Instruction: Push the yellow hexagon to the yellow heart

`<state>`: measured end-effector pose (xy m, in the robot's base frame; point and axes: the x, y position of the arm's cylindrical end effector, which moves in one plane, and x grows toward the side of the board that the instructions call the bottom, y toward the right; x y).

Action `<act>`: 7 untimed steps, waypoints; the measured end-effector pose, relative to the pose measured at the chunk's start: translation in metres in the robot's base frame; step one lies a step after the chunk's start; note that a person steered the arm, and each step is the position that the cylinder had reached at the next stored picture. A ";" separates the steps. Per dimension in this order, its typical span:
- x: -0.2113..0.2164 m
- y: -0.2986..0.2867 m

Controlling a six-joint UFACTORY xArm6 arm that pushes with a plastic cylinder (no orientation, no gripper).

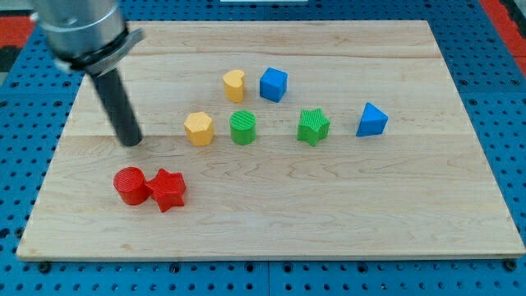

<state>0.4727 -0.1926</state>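
The yellow hexagon [199, 128] lies on the wooden board, left of centre. The yellow heart [234, 84] lies a short way up and to the right of it, apart from it. My tip [131, 141] rests on the board to the left of the yellow hexagon, with a clear gap of about a block and a half between them. The dark rod rises from the tip toward the view's top left.
A green cylinder [243, 127] stands right beside the hexagon on its right. A blue cube [274, 84] sits next to the heart. A green star [313, 126] and blue triangular block [371, 120] lie further right. A red cylinder [130, 185] and red star [168, 189] lie below my tip.
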 end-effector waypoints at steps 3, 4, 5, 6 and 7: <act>-0.045 0.109; -0.033 0.124; -0.046 0.166; -0.072 0.190; -0.105 0.173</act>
<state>0.3675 -0.0192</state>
